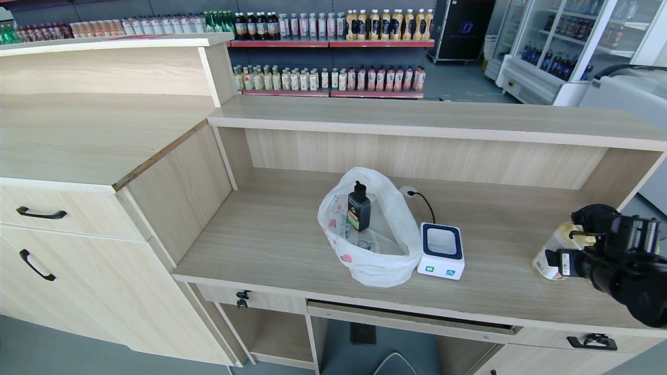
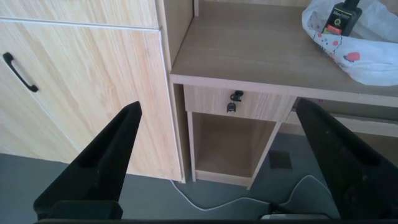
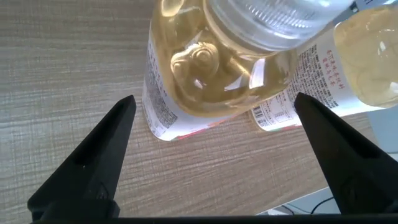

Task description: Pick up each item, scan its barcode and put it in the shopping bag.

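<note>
A white shopping bag (image 1: 383, 260) stands open mid-counter with a dark pump bottle (image 1: 359, 208) upright inside; both also appear in the left wrist view, bag (image 2: 367, 59) and bottle (image 2: 340, 17). Right of the bag sits the white, blue-rimmed scanner (image 1: 441, 251). At the counter's right end stands a clear bottle of yellow liquid (image 1: 551, 255). My right gripper (image 1: 573, 240) is at it, open, its fingers on either side of the bottle (image 3: 199, 68). A second similar bottle (image 3: 367, 56) stands just beside it. My left gripper (image 2: 217, 107) hangs open with nothing in it, low before the cabinet.
A cable (image 1: 426, 204) runs from the scanner to the counter's back wall. A raised shelf (image 1: 427, 122) overhangs the back of the counter. A taller cabinet with drawers (image 1: 62, 208) stands at the left. Bare counter lies left of the bag and between scanner and bottles.
</note>
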{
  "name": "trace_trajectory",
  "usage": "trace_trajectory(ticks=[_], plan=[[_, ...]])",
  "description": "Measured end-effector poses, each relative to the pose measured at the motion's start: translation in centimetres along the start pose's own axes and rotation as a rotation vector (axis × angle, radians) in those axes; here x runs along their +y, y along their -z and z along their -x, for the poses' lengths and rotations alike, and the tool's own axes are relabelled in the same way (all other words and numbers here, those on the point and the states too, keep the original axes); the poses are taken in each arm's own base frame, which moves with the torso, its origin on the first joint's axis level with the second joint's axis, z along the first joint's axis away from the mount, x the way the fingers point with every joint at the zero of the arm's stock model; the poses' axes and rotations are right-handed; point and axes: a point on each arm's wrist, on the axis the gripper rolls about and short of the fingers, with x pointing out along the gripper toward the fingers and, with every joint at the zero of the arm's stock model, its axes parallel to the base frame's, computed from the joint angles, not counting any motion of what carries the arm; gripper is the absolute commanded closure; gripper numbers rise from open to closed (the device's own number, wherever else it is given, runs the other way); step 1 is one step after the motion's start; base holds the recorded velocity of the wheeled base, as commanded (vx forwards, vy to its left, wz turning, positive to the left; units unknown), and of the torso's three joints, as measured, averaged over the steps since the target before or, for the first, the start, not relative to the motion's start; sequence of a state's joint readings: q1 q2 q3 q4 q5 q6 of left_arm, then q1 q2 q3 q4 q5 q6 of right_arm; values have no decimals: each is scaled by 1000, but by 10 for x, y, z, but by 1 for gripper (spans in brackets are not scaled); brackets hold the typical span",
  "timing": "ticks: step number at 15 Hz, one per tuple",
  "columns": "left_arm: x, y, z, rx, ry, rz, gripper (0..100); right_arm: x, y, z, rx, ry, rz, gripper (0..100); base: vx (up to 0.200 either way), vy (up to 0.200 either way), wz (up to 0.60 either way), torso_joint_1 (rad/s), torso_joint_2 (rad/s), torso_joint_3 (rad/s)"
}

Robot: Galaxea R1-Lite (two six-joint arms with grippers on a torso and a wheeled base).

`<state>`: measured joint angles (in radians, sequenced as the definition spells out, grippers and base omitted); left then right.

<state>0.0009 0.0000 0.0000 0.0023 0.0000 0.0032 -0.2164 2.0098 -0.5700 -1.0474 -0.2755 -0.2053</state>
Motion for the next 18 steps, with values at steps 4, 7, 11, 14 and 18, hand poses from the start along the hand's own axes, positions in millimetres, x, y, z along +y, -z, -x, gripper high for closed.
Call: trace_trajectory(ticks=[4, 7, 11, 14, 18], plan=[[0, 0, 0, 0, 0, 0, 0, 4, -2, -11, -29, -17, -6, 0, 0, 0, 0, 0, 0, 0], [0, 0, 0, 0, 0, 0, 0, 8, 0, -18, -39, -24, -7, 0, 0, 0, 0, 0, 0, 0], [0, 0, 0, 0, -1, 0, 0, 14, 4, -26, -51, -60, -5, 0, 0, 0, 0, 0, 0, 0], [0, 0, 0, 0, 0, 0, 0, 19, 4, -33, -88, -90, -9, 0, 0, 0, 0, 0, 0, 0], [0, 0, 0, 0, 0, 0, 0, 26, 8, -39, -117, -127, 13, 0, 0, 0, 0, 0, 0, 0]])
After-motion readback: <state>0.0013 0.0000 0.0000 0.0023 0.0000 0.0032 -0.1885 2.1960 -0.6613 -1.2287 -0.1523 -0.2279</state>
